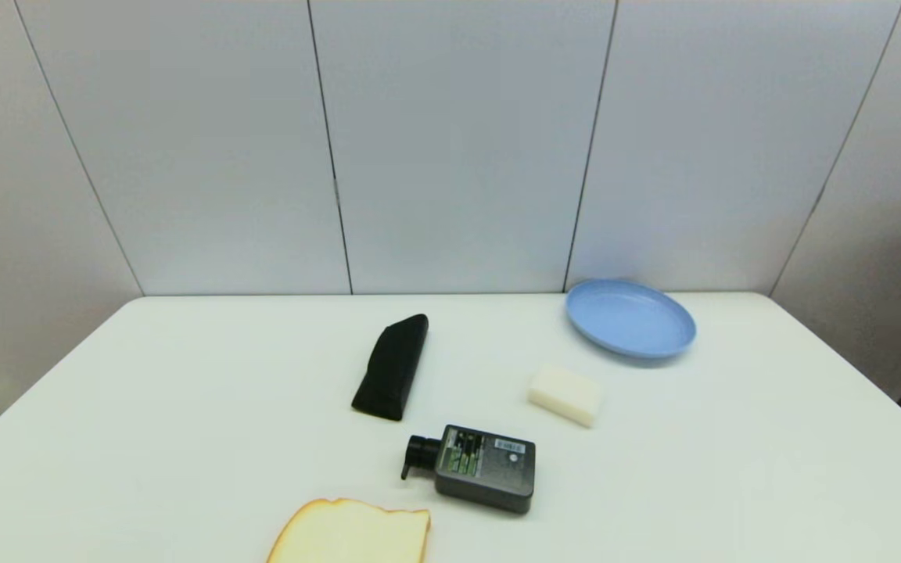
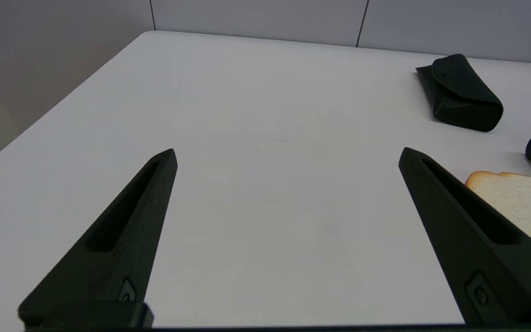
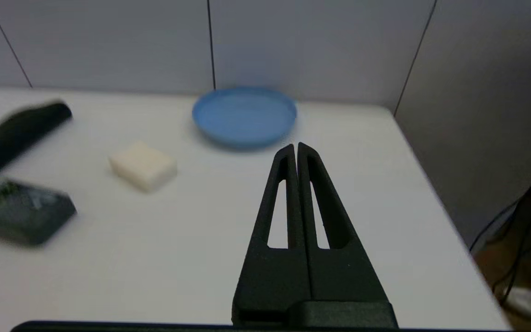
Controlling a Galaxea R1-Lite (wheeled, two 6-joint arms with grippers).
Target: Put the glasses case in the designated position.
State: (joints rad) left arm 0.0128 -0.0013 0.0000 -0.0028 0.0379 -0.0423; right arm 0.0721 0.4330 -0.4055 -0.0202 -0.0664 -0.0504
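The glasses case (image 1: 392, 366) is a long matte black pouch lying flat near the middle of the white table (image 1: 145, 407); it also shows in the left wrist view (image 2: 459, 92) and the right wrist view (image 3: 19, 131). Neither arm appears in the head view. My left gripper (image 2: 287, 156) hovers over bare table at the near left, open wide, with the case well ahead and to its right. My right gripper (image 3: 294, 148) sits over the near right part of the table, shut on nothing.
A dark grey pump bottle (image 1: 478, 467) lies in front of the case. A slice of bread (image 1: 353, 533) rests at the front edge. A cream sponge block (image 1: 566, 394) and a blue plate (image 1: 629, 319) sit to the right, toward the back wall.
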